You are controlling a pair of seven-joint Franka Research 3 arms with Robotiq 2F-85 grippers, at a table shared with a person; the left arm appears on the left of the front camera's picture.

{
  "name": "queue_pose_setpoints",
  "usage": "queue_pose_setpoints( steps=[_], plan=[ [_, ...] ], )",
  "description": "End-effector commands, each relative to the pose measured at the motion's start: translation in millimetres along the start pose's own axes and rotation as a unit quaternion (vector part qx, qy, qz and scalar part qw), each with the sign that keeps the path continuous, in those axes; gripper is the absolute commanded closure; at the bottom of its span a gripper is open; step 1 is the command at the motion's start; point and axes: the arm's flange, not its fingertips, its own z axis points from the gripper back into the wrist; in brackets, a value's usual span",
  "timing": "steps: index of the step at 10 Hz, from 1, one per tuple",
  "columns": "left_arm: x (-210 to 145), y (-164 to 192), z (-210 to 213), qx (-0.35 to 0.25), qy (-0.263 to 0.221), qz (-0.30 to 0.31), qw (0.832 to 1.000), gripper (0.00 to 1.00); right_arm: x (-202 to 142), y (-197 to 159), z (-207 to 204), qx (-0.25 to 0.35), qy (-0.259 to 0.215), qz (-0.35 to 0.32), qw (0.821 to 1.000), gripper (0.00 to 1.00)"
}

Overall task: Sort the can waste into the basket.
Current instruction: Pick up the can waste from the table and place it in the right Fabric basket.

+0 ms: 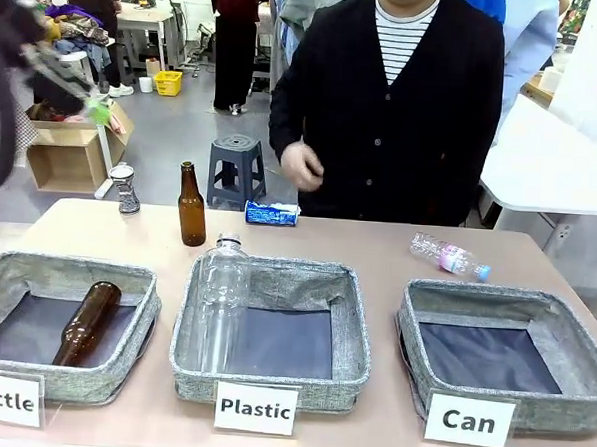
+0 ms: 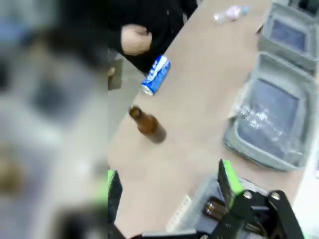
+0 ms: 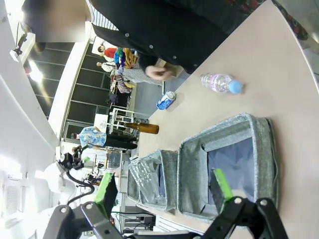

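Observation:
A dented blue can (image 1: 272, 213) lies on its side at the table's far edge, just below the person's hand (image 1: 301, 167). A slim dark silvery can (image 1: 126, 188) stands at the far left edge. The grey "Can" basket (image 1: 505, 294) sits at front right with nothing in it. My left gripper (image 1: 96, 110) hangs blurred high over the far left. In the left wrist view it (image 2: 169, 189) is open, with the blue can (image 2: 156, 74) far ahead. My right gripper (image 3: 164, 191) is open short of the Can basket (image 3: 219, 129), and the blue can (image 3: 166, 100) lies beyond.
An upright brown bottle (image 1: 190, 206) stands between the two cans. A small clear bottle (image 1: 449, 256) lies behind the Can basket. The "Plastic" bin (image 1: 276, 277) holds a clear bottle (image 1: 221, 300). The "Bottle" bin (image 1: 66, 266) holds a brown bottle (image 1: 88, 323).

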Motion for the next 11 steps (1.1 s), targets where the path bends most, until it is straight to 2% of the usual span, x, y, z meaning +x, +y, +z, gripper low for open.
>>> queue_pose_setpoints(
  steps=[1, 4, 6, 8, 11],
  plan=[
    [47, 22, -39, 0.008, 0.022, -0.067, 0.998, 0.0, 2, 1, -1, 0.012, -0.007, 0.013, 1.0, 0.0],
    [144, 18, -137, -0.027, 0.072, -0.19, 0.979, 0.0, 2, 1, -1, 0.012, -0.007, 0.013, 1.0, 0.0],
    [184, 6, -204, -0.063, 0.114, -0.241, 0.962, 0.0, 2, 1, -1, 0.012, -0.007, 0.013, 1.0, 0.0],
    [203, 1, -255, -0.111, 0.158, -0.264, 0.945, 0.0, 2, 1, -1, 0.012, -0.007, 0.013, 1.0, 0.0],
    [201, -5, -314, -0.118, 0.226, -0.261, 0.931, 0.0, 2, 1, -1, 0.012, -0.007, 0.013, 1.0, 0.0]
  ],
)
